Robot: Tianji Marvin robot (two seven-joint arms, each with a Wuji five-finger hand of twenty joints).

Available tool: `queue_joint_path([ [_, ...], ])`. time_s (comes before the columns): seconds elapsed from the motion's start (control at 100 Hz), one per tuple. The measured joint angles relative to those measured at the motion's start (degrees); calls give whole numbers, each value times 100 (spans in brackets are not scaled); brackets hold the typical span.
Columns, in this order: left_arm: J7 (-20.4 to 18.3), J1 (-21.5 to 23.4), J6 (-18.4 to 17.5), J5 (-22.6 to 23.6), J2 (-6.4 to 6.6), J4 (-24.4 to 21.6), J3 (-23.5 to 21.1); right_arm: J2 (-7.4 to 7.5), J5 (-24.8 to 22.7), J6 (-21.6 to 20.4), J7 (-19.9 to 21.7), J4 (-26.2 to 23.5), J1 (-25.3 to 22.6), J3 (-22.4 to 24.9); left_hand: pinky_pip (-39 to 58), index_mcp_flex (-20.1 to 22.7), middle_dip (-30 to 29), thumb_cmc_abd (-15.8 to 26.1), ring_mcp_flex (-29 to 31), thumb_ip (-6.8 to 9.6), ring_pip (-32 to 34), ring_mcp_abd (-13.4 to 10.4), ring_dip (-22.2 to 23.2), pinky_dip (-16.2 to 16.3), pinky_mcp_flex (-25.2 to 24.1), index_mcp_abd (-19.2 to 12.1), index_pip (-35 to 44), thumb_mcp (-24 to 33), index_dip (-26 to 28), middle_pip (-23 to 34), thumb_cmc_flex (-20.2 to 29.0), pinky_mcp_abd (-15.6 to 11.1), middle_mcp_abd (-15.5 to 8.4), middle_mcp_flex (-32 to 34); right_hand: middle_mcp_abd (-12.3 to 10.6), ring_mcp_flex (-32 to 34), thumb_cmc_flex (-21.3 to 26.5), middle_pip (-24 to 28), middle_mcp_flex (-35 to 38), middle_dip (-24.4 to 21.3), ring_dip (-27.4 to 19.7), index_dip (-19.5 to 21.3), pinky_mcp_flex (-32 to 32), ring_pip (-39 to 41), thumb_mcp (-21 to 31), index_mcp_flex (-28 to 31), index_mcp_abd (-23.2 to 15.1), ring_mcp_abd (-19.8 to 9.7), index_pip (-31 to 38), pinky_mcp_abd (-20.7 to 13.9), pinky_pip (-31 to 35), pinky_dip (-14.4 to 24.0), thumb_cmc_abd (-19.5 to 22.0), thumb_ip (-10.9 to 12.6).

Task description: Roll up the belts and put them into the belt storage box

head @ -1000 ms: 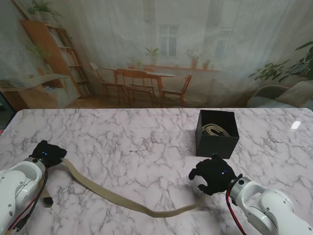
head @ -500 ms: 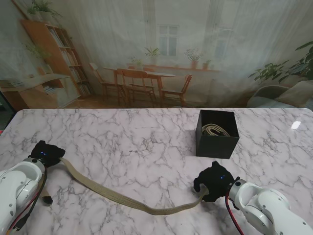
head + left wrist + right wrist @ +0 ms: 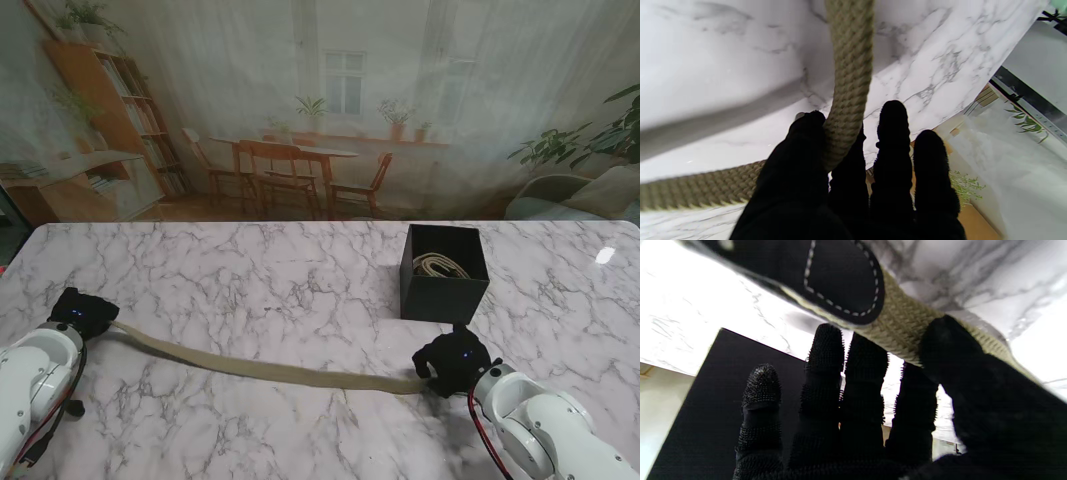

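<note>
At the left, the left hand (image 3: pixel 82 311) pinches one end of the belt (image 3: pixel 260 368). The woven belt runs nearly straight across the marble tabletop (image 3: pixel 250 280) to the right hand (image 3: pixel 455 362), which grips its other end. Just beyond that hand stands the black storage box (image 3: pixel 444 272), holding a coiled belt (image 3: pixel 440 266).

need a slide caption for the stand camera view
Both hands, left hand and right hand, hold a woven belt stretched across the marble table near the black storage box.
</note>
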Motion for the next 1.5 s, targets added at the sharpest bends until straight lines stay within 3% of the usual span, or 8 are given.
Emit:
queue_joint_path([
  [0.43,156,409,-89,471,14,-266,-788,-4,12,242,-96,41,-75,42,-51,0,0,41,-59,0,-73,-20,0,0,-23,-96,-61,-1,-68,-121,-6,-4,-3,-1,49,60,0,339,2,65,149,0,22,6,0,-11,2,0,1,0,2,0,68,-82],
  [0.64,-772,193,-49,371,137,-184,-329,1,385,425,-244,274,103,-223,-71,63,-114,5,-85,0,-74,-21,14,0,4,8,-139,-1,-135,80,-5,-8,67,-2,62,210,128,364,176,-177,206,-364,101,137,-175,-15,559,30,-68,0,111,0,501,-82],
  [0.77,-631,7,99,178,140,79,27,-5,482,393,-302,340,194,-323,-72,96,-163,66,-85,0,-74,-21,16,0,4,153,-72,-1,-72,146,-5,-10,70,-2,72,206,343,81,195,-422,206,-477,100,143,-462,-102,533,40,-133,1,120,0,678,-82],
  [0.93,-512,-33,-32,63,108,61,93,-1,399,-78,-583,374,286,-433,-72,110,-166,66,-85,0,-74,-21,17,0,4,200,-84,-1,-71,152,-5,-19,70,-2,129,51,347,-85,57,-433,154,-427,87,92,-466,-158,415,48,-135,2,120,0,679,-82],
  [1.13,-369,-57,-308,-12,71,-134,101,-20,415,-312,-1515,498,448,-648,-60,91,-223,68,-85,0,-74,-21,18,0,4,119,-182,-1,-176,215,-5,-63,70,-68,71,-58,347,-474,-139,-387,113,-263,55,85,-447,-166,370,49,-158,2,120,0,679,-134],
  [1.25,-219,-86,-310,-80,59,-187,141,-38,432,-394,-1318,511,521,-660,-59,70,-232,127,-85,0,-74,-21,18,0,-2,119,-191,-8,-180,217,-5,-64,70,-135,71,-411,348,-1076,-562,-511,-27,-186,-111,-257,-405,-299,254,46,-234,2,80,0,702,-136],
  [1.38,-505,-189,-207,-69,73,-169,364,-15,466,-370,2,372,527,-649,-97,60,-804,143,-188,0,-343,-21,-170,-8,-122,113,-525,-180,-211,145,-133,-64,77,-483,194,-919,399,-1352,-1485,-694,-271,-360,-207,-559,-207,-766,62,224,-851,2,49,0,1032,-136],
  [1.5,-510,-253,-15,-75,62,-16,459,27,265,-369,-194,339,486,-614,-600,-421,-1952,369,-689,0,-863,-11,-524,-193,-455,344,-1715,-336,-482,-23,-819,-63,225,-1244,501,-1398,-367,-1596,-2006,-1245,-443,-422,-326,-697,-208,-1100,330,368,-1411,2,-66,0,1253,161],
])
